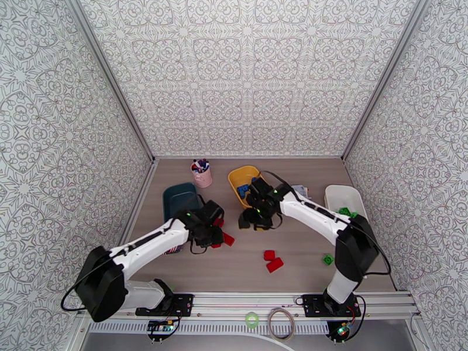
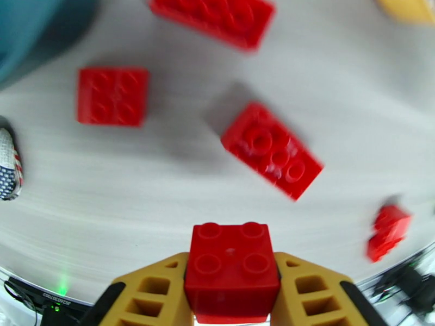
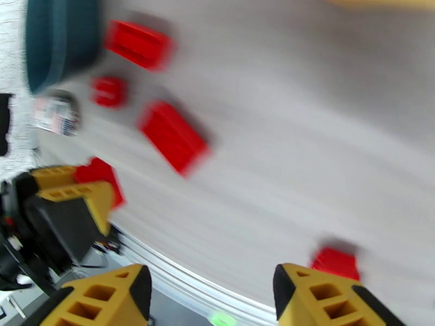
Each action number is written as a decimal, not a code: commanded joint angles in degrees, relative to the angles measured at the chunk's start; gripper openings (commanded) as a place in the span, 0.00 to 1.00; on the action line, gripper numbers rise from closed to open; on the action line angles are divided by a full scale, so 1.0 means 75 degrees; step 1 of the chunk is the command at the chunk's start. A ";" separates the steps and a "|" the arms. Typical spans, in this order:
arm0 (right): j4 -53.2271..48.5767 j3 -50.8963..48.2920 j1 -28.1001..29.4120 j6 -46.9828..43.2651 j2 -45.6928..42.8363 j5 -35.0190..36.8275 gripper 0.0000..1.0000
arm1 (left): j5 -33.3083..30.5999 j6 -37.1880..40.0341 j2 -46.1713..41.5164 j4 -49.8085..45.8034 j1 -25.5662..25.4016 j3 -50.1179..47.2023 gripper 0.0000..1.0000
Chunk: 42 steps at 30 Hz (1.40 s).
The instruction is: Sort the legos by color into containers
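My left gripper (image 2: 231,300) is shut on a square red brick (image 2: 231,267), held just above the table. Below it lie a red oblong brick (image 2: 272,150), a square one (image 2: 113,96) and another oblong (image 2: 212,17). From above, the left gripper (image 1: 212,230) hangs right of the teal tray (image 1: 178,200). My right gripper (image 3: 212,292) is open with nothing between its fingers, near the yellow tray (image 1: 236,178), which holds blue bricks (image 1: 243,189). The white tray (image 1: 342,197) holds green bricks (image 1: 346,212). More red bricks (image 1: 272,261) and a green one (image 1: 328,260) lie on the table.
A pink cup of pens (image 1: 202,174) stands at the back between the teal and yellow trays. A small grey-white object (image 2: 8,164) lies by the left arm. Patterned walls close in the table on three sides.
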 commanded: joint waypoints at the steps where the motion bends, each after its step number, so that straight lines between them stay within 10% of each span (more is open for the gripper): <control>1: 0.0385 0.0975 0.0198 -0.0094 0.0578 -0.0817 0.65 | 0.0410 -0.0149 -0.0408 0.0168 0.0617 0.0223 0.34; 12: 0.0319 0.3882 0.0704 0.0307 0.2589 -0.1915 0.60 | 0.1376 0.0105 -0.0556 0.0553 0.3443 0.0370 0.34; 23: -0.1159 0.4304 0.0716 -0.0538 0.2780 -0.0610 0.61 | 0.1661 0.1068 0.0867 0.0261 0.5054 0.1641 0.36; 30: -0.1778 0.4007 0.0715 -0.0970 0.2566 0.0371 0.64 | 0.1467 0.1387 0.1458 -0.0061 0.5034 0.2453 0.70; 42: -0.1803 0.2423 0.0355 -0.1212 0.1820 0.1322 0.66 | 0.0158 0.0710 0.0849 -0.0735 0.2903 0.2288 0.75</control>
